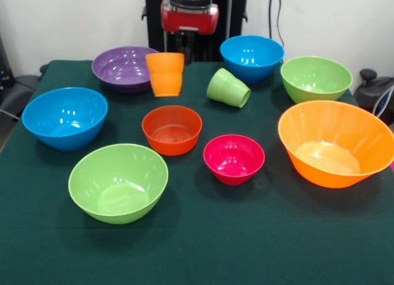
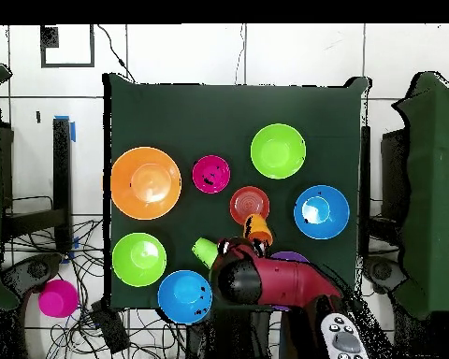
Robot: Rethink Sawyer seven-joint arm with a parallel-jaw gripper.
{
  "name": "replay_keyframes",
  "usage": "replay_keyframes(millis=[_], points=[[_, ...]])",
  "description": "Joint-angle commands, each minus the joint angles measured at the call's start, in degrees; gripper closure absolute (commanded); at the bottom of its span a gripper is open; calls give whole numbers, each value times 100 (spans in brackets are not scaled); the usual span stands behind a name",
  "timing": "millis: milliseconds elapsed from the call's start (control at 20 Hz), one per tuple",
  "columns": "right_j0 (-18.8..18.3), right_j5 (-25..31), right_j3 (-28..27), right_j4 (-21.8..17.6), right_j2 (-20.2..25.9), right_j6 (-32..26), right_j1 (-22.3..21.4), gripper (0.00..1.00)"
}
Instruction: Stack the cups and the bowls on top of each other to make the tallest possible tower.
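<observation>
My gripper (image 1: 186,48) (image 2: 241,249) hangs at the table's back, right beside the rim of the orange cup (image 1: 165,74) (image 2: 257,227), which is upright. Whether it grips the cup is unclear. The light green cup (image 1: 228,88) (image 2: 205,251) lies on its side nearby. Bowls sit singly: purple (image 1: 123,66), red-orange (image 1: 172,129) (image 2: 250,205), magenta (image 1: 234,158) (image 2: 210,174), two blue (image 1: 64,117) (image 1: 251,56), two green (image 1: 118,181) (image 1: 315,77), and the largest orange (image 1: 335,143) (image 2: 146,182). No tower stands; nothing rests on anything else.
The green cloth table (image 1: 203,242) has open room along its front edge. In the overhead view the arm (image 2: 270,280) covers most of the purple bowl (image 2: 290,255). A magenta object (image 2: 57,297) lies off the table.
</observation>
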Motion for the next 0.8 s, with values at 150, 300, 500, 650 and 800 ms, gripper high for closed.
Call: replay_keyframes(millis=[150, 300, 500, 650, 800], points=[[-57, 1357, 291, 365, 622, 134, -1084, 100], [-140, 1436, 540, 442, 666, 76, -1391, 100], [-233, 1563, 710, 533, 745, -39, -1673, 100], [-304, 1607, 776, 596, 837, -93, -1763, 100], [-344, 1521, 825, 589, 896, -87, -1789, 100]])
